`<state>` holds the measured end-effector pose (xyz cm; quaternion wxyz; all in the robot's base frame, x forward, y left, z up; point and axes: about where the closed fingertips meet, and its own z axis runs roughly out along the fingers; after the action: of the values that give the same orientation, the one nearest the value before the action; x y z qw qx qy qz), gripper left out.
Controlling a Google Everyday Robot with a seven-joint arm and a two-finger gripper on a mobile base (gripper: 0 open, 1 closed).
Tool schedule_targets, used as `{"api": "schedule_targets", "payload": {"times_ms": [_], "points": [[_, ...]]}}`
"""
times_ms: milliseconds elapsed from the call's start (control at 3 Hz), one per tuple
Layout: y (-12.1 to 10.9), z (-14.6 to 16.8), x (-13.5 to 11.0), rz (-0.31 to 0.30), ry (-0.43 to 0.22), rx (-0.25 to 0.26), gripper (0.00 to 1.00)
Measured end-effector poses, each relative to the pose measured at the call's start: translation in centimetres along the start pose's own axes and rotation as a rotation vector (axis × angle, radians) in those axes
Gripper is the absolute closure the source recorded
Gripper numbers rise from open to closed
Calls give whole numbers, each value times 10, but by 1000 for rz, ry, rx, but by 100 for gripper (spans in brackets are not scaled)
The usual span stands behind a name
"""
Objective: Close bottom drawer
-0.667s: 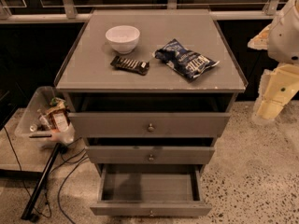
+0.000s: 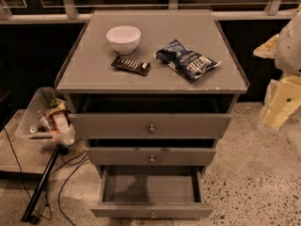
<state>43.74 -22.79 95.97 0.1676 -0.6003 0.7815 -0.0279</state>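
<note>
The bottom drawer (image 2: 150,189) is the lowest of three grey drawers and stands pulled out, its plain grey board bare inside. Its shallow front panel with a small round knob (image 2: 152,215) is at the lower edge of the camera view. The middle drawer (image 2: 151,157) and the top drawer (image 2: 150,125) stick out a little above it. My gripper (image 2: 281,105), cream-coloured under a white arm part, hangs at the right edge of the view, higher than the top drawer. It is well to the right of the cabinet and touches nothing.
On the cabinet top (image 2: 94,74) are a white bowl (image 2: 123,39), a dark snack bar (image 2: 130,65) and a blue chip bag (image 2: 187,60). A clear bin of rubbish (image 2: 44,119), a black pole (image 2: 40,187) and cables are on the left. Speckled floor lies to the right.
The gripper sits slightly lower at the right edge. The drawers and the things on top have not moved.
</note>
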Motion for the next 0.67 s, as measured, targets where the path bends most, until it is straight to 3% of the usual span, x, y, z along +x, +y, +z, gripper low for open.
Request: {"api": "schedule_targets", "payload": {"times_ms": [333,667], "points": [[7,27,19,45,-38,-24,0],[18,52,33,70,-76,-25,18]]}}
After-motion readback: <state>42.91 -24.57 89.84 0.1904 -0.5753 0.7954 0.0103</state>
